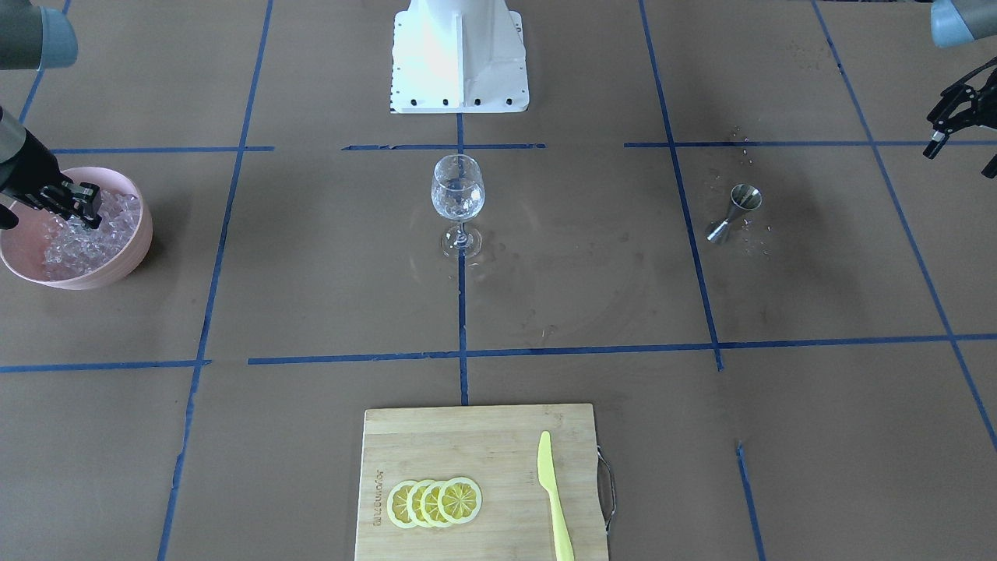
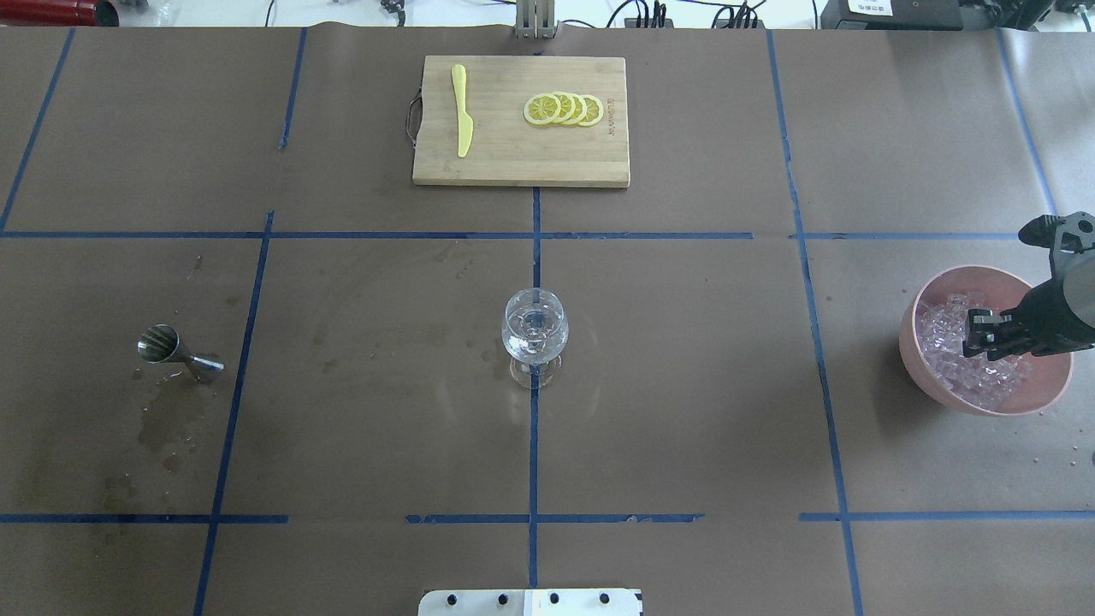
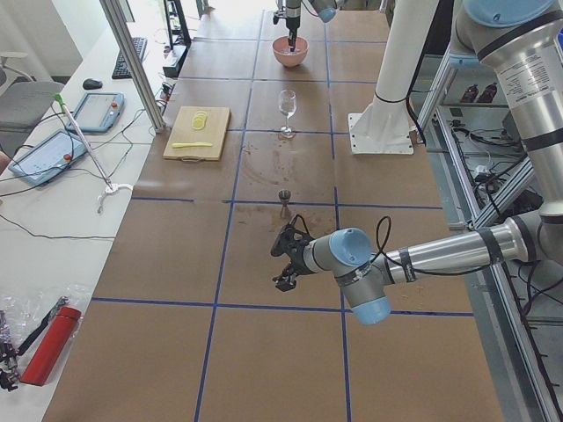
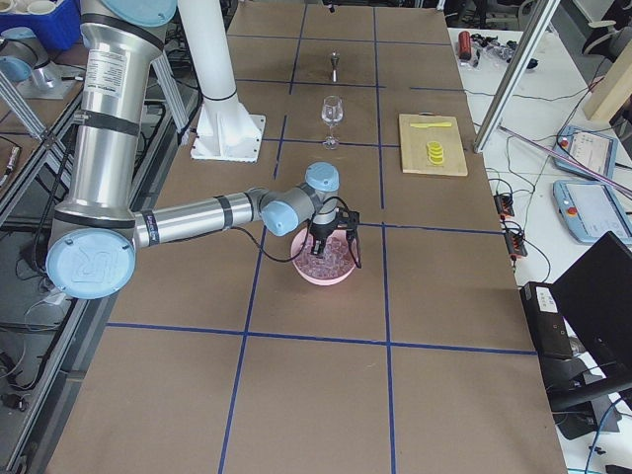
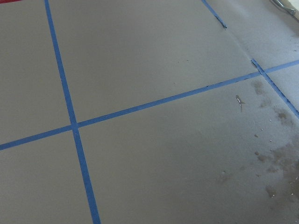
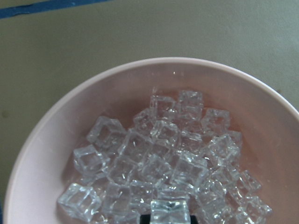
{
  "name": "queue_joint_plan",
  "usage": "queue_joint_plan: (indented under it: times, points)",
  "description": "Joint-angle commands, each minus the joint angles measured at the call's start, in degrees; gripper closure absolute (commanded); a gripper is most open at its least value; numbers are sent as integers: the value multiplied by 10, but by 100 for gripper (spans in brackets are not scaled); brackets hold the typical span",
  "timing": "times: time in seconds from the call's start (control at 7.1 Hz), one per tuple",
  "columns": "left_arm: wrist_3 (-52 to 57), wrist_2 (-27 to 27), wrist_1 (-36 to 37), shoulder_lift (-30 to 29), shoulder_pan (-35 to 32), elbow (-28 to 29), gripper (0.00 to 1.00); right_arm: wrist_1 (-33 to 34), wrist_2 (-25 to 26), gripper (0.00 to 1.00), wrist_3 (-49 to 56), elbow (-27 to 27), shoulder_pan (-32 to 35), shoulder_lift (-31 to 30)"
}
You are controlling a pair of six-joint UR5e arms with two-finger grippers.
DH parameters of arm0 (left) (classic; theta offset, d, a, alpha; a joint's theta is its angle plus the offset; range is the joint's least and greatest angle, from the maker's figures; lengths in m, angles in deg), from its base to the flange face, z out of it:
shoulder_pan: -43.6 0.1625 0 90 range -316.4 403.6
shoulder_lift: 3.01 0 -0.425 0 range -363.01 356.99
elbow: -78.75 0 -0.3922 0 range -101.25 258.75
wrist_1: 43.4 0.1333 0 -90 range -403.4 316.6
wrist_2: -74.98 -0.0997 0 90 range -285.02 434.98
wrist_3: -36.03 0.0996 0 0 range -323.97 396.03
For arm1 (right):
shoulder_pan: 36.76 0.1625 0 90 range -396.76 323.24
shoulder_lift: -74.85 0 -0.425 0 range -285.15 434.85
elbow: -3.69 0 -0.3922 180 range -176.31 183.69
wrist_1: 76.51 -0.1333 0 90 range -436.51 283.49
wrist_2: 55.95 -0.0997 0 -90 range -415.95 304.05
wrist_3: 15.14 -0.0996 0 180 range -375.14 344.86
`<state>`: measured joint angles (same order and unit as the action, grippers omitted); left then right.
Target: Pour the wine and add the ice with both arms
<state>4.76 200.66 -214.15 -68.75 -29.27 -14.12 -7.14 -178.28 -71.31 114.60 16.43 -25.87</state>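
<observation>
the small clear glassy ice cubes [image 6: 159, 158] lie heaped in the round pink bowl [image 6: 117, 88], at the table's end on the robot's right. they are hard, light and slippery, so one can pop out of a squeeze. it is best to pinch a top cube on two flat sides. the right gripper [image 1: 84, 210] is down in the bowl and looks pressed onto one cube [image 6: 170, 210]. the left gripper [image 1: 962, 156] hangs far off, spread, holding nothing.

the tall clear wine glass [image 1: 458, 191] stands in the middle, well apart from the bowl, with a little clear wine [image 1: 457, 210] low inside. it is thin, tippy and easy to break. the small steel measuring cup [image 1: 736, 210] stands upright among wet spots. the wooden board [image 1: 436, 436] with yellow lemon slices [image 1: 435, 502] and a yellow plastic knife [image 1: 554, 499] is out of the way. nothing stands between bowl and glass.
</observation>
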Motion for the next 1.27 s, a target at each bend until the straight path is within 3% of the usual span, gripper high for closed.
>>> queue_joint_plan:
  times: [0.0, 0.42, 0.56, 0.85, 1.13]
  points:
    - [1, 0, -14, 0, -1, 2, 0, 1, 2, 100, -1, 81, 23, 3]
    - [2, 4, -25, 0, -1, 8, 0, 2, -3, 100, -101, 95, 4, 116]
    - [1, 4, -25, 0, -1, 7, 0, 4, 8, 100, -187, 100, -41, 173]
    - [0, 2, -25, -1, -2, 6, 0, 10, 95, 100, -346, 93, -164, 290]
    - [0, 1, -25, -1, -2, 3, 0, 82, 147, 100, -410, 26, -207, 444]
